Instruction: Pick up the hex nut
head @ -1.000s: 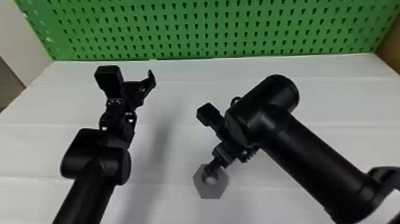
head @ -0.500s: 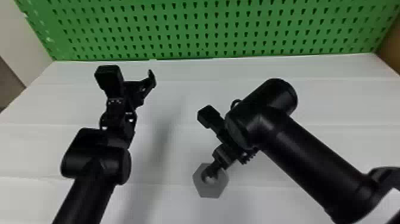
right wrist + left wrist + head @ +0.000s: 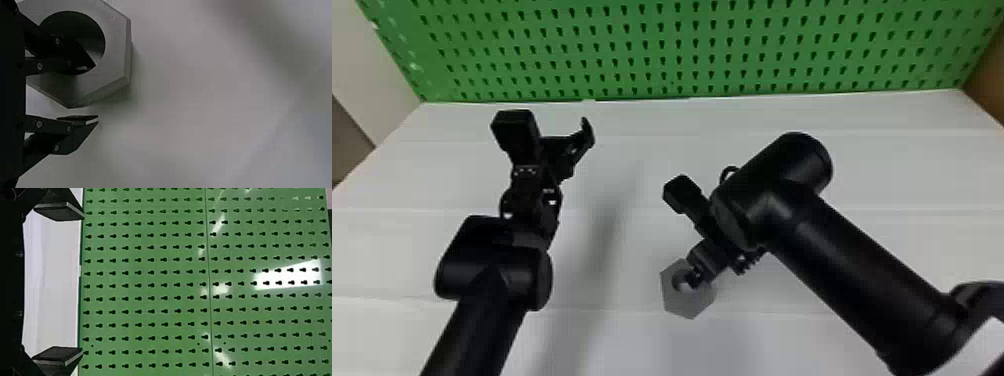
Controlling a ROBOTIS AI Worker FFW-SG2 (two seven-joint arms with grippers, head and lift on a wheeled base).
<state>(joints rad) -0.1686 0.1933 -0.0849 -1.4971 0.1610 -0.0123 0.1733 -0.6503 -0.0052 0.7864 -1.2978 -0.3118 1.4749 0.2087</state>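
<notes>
Over the hex nut (image 3: 115, 55) on the counter (image 3: 632, 220), we're straddling its wall, right gripper (image 3: 96, 93) partly open and empty, one finger in the hole, presumably for pinching; left gripper (image 3: 82, 284) is sitting wide open, empty, well apart.

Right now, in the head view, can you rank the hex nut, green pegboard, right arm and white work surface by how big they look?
1. White work surface
2. Green pegboard
3. Right arm, raised above the surface, so it may look bigger than it is
4. Hex nut
</notes>
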